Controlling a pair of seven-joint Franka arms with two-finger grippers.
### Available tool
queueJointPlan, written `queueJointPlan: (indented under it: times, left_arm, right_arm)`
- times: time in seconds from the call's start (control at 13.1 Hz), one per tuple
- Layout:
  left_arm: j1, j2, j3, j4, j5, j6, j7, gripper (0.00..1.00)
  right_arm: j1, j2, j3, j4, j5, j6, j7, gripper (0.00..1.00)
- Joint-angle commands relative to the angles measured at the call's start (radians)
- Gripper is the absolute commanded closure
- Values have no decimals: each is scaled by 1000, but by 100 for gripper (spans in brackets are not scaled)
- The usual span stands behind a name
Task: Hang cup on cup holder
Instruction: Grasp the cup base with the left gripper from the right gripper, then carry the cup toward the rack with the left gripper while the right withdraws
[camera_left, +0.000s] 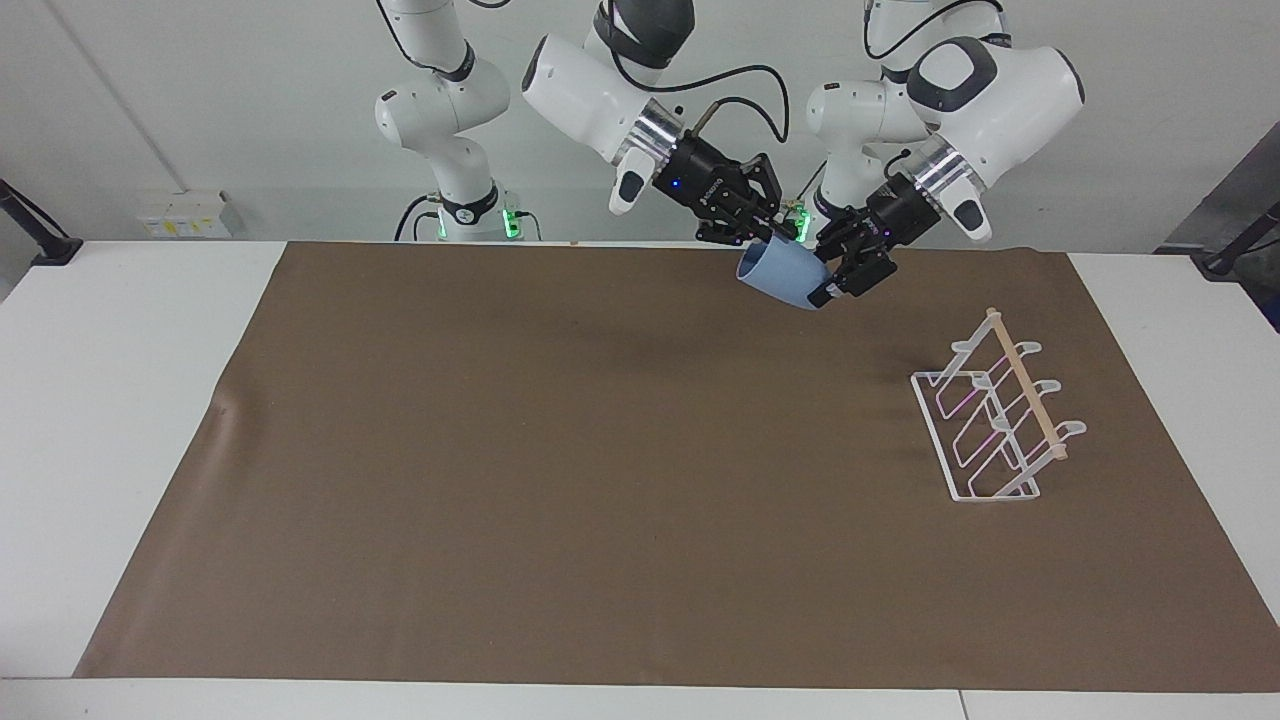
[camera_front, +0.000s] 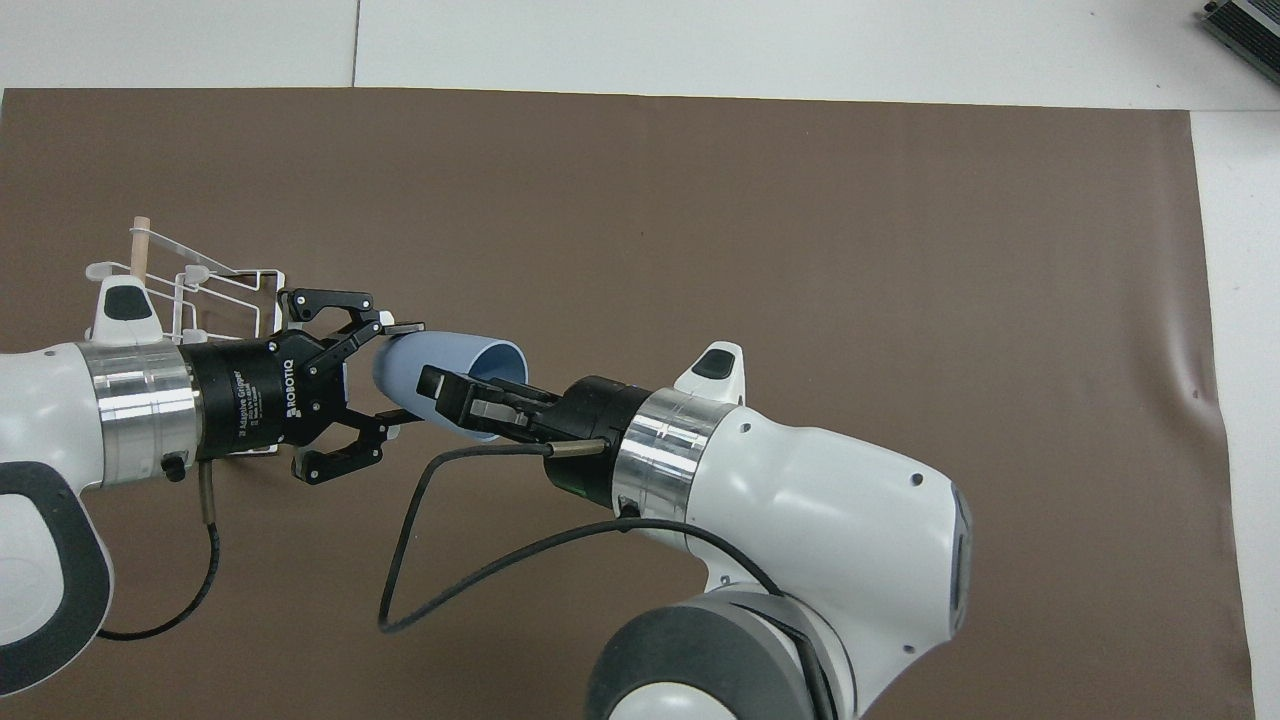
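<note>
Between both grippers' fingers (camera_front: 397, 328), cup (camera_front: 440, 372)

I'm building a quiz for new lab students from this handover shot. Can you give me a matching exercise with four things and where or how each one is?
Things:
1. cup
2. cup holder
3. left gripper
4. brown mat

States:
A. covers the table
B. shut on the cup's base
C. in the air between both grippers
D. stands at the left arm's end

Pairs: 1-C, 2-D, 3-B, 4-A
</note>
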Motion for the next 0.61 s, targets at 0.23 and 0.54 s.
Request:
queueJointPlan:
  times: [0.23,0.54]
  left_arm:
    - [3,-4,13,-8,-2,4,11,100]
    - [52,-2,11,-11,148,-5,16,100]
  right_arm:
    - [1,-2,1,2,10,-1,8,0]
    - [-9,3,0,2,-143,-13,2,0]
